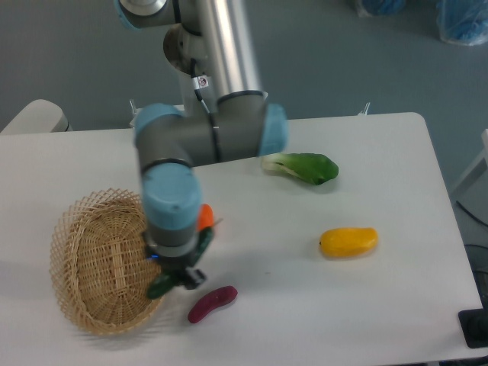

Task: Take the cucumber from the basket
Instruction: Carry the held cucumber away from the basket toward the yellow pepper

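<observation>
I am looking down on a white table [381, 305] with rounded corners, standing on a grey-blue floor [343, 53]; its right edge and part of its far edge are showing, and a pale rounded object [34, 116] is sitting off the far left corner. The arm [210, 133] is reaching in from the far side and bending down over the table's left half, covering much of what lies beneath it. The basket [91, 267] is lying at the left, close to the front edge, with its right rim under the wrist. The gripper [179, 278] is hanging at that right rim; I cannot tell how far the jaws are standing apart. The cucumber [204, 242] is showing as dark green ends on either side of the wrist, at the basket's right rim, whether gripped I cannot tell. The bok choy [301, 166] is lying mid-table, the yellow fruit [348, 242] nearer the front right, well apart. The eggplant [212, 303] is lying just beside the basket. An orange item [204, 217] is peeking out behind the wrist.
</observation>
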Controlling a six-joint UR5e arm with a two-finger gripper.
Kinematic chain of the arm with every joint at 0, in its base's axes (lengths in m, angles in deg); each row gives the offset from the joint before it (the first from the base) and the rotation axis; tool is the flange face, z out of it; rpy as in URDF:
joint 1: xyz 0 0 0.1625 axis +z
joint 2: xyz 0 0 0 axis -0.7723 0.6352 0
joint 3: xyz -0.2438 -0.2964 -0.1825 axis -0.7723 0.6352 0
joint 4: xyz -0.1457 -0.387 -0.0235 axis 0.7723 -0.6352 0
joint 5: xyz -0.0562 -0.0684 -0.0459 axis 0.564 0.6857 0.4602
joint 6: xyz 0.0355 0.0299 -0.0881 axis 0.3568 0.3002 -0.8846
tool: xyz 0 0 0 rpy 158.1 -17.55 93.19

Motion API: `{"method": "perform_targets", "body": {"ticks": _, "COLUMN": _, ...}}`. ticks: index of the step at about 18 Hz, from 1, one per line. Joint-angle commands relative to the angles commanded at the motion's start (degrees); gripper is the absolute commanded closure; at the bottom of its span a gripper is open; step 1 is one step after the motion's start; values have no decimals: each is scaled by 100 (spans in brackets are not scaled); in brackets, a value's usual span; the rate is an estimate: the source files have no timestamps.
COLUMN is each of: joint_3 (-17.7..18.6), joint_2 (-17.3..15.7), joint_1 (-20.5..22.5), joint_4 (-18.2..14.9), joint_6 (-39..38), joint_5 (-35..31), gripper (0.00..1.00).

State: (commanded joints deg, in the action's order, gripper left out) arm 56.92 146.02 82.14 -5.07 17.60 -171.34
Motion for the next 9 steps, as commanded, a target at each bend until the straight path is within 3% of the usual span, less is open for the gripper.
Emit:
{"method": "perform_targets", "body": {"ticks": 4, "joint_3": -228, "joint_2": 167, "joint_1": 475, "joint_4": -44, "joint_6": 828, "joint_5": -159, "gripper": 76}}
{"method": "perform_targets", "body": {"ticks": 9, "joint_3": -957, "joint_2": 650, "joint_1": 976, "joint_4": -326, "joint_6": 1742, "joint_5": -352, "gripper": 76}}
